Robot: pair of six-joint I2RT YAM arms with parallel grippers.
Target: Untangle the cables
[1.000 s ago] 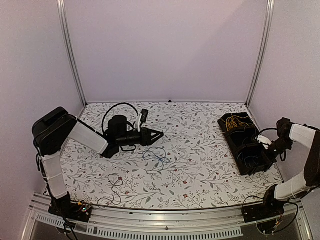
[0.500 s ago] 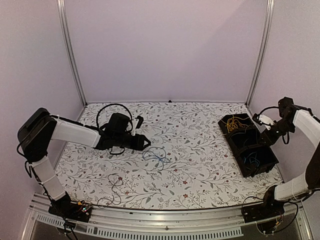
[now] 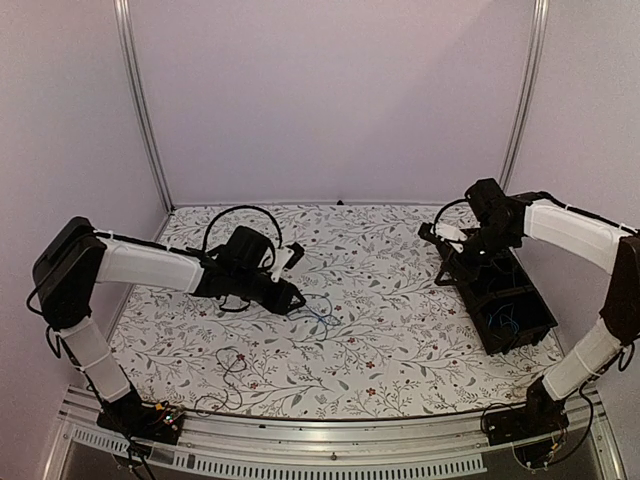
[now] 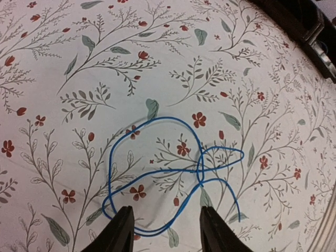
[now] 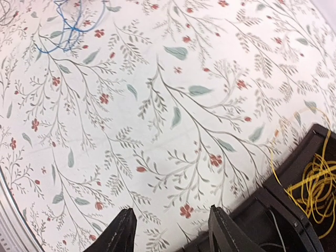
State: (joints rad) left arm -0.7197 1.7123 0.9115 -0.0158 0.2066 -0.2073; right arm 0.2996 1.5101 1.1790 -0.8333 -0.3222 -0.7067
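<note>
A loose blue cable (image 3: 316, 312) lies looped on the floral table (image 3: 380, 330). My left gripper (image 3: 293, 299) hovers just left of it and is open. In the left wrist view the blue cable (image 4: 201, 169) sprawls right ahead of the left gripper (image 4: 165, 211), with its nearest loop running between the fingertips and nothing gripped. A thin dark cable (image 3: 232, 366) lies near the front left. My right gripper (image 3: 441, 262) is open over the table beside the black tray (image 3: 530, 300). In the right wrist view the right gripper (image 5: 170, 211) is empty, and yellow cables (image 5: 311, 185) lie in the tray.
The divided black tray (image 5: 294, 173) stands at the right, with blue wires (image 3: 508, 318) in its nearer compartment. The left arm's thick black cable (image 3: 240, 213) loops above its wrist. Walls and metal posts close in the table on three sides.
My right arm swung from the tray's right side up and over to its far-left end, and its gripper opened. The left gripper drew back, then came in low beside the blue cable.
</note>
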